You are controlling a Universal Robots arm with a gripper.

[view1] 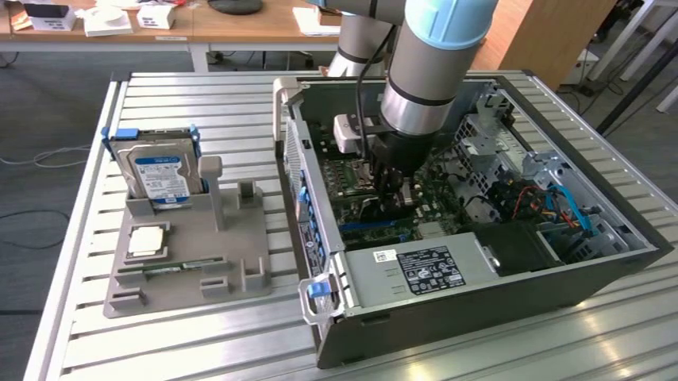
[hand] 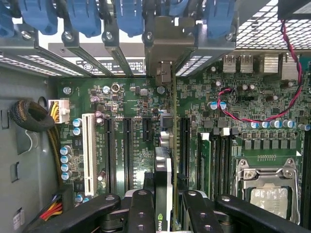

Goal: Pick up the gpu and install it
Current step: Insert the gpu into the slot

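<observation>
gpu [hand: 166, 160] is in the gripper [hand: 165, 206], clamped edge-on between the fingers [hand: 142, 208] so its bottom edge can go straight down into a motherboard slot.

Exterior view: the arm [view1: 424, 87] reaches down into the open PC case [view1: 477, 309] at centre frame; the gripper [view1: 394, 186] is low over the motherboard [view1: 366, 178], card hidden behind it. At left, the grey parts holder [view1: 228, 258] keeps a hard drive [view1: 159, 175] upright.

Wrist view: card runs up the middle of the frame, bracket end [hand: 163, 73] meeting the rear slot opening under the blue latches [hand: 129, 17]. It sits over the black PCIe slots [hand: 127, 150], apparently aligned to one; can't tell if seated. CPU socket [hand: 266, 187] lower right.
</observation>
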